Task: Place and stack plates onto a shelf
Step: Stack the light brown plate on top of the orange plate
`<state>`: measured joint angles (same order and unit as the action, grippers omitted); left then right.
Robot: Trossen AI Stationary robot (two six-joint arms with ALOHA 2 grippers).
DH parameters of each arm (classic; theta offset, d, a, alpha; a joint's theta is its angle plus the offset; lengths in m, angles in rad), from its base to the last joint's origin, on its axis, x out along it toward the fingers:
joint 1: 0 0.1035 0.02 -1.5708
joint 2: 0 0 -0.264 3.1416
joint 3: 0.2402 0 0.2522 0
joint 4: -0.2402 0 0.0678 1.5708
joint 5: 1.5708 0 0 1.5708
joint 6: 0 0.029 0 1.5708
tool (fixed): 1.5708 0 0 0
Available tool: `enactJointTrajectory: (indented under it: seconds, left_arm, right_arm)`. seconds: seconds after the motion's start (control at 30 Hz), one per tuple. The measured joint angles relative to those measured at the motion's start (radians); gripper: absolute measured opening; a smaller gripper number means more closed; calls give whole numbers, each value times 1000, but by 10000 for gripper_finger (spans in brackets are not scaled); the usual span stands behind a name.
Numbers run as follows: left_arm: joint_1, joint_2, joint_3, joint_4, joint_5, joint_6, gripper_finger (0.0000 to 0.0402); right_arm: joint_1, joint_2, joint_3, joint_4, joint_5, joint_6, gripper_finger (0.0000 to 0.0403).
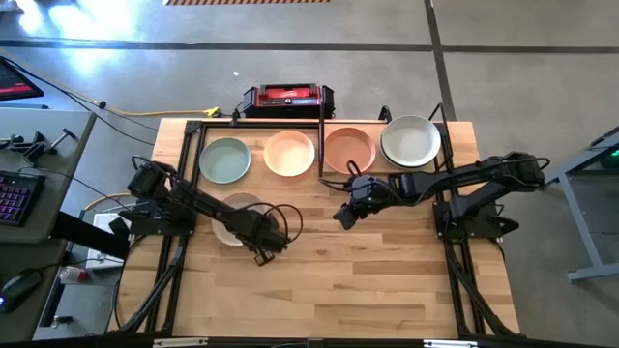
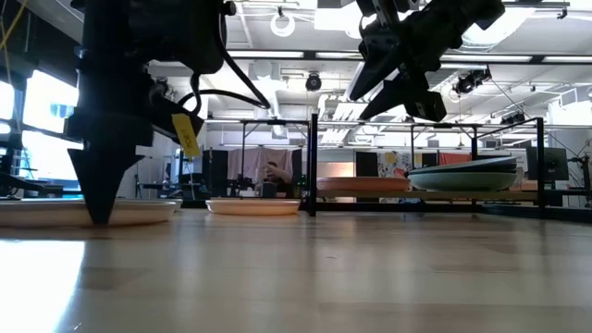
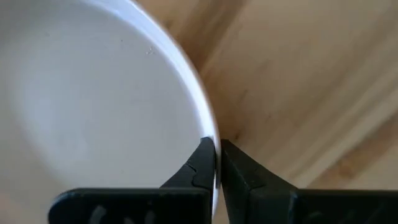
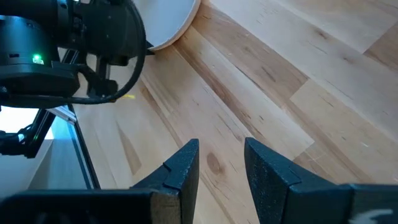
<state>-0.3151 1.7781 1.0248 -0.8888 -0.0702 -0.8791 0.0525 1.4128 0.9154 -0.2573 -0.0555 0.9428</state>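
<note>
Down near the bench's left edge, the left gripper (image 3: 216,167) pinches a white plate's (image 3: 93,106) rim; the right gripper (image 4: 221,163) hangs parted mid-bench

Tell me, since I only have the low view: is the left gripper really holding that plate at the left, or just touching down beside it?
Observer: It is holding it. The left wrist view shows the left gripper shut on the rim of the off-white plate, one finger inside and one outside.
Operator: Is the raised right gripper carrying anything?
Observer: No. Its wrist view shows the right gripper open and empty above the bare table.
Operator: How many spots on the shelf are filled?
Observer: From above, two in a row on the shelf: the terracotta plate and pale plate at the right end.
</note>
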Motion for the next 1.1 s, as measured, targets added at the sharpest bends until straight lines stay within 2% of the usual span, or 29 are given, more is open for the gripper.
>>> enactJointTrajectory:
  seconds: [0.13,0.3,0.53,0.83,1.0,1.1]
  left_arm:
    - [-8,-23,0,-41,11,78,3]
    - [-8,-84,0,-103,13,168,3]
    - [-7,-191,15,-115,2,381,3]
    - [-6,-223,145,-242,-194,733,3]
    - [-8,-221,208,-281,-308,908,3]
    - [-13,-219,238,-307,-367,1021,3]
  right_arm:
    - [-5,0,0,7,6,3,110]
    - [-37,0,0,103,26,32,110]
    - [-98,0,0,295,24,-72,110]
    - [-151,0,1,481,2,-219,110]
    - [-153,0,67,444,6,-291,110]
    - [-152,0,135,320,46,-316,110]
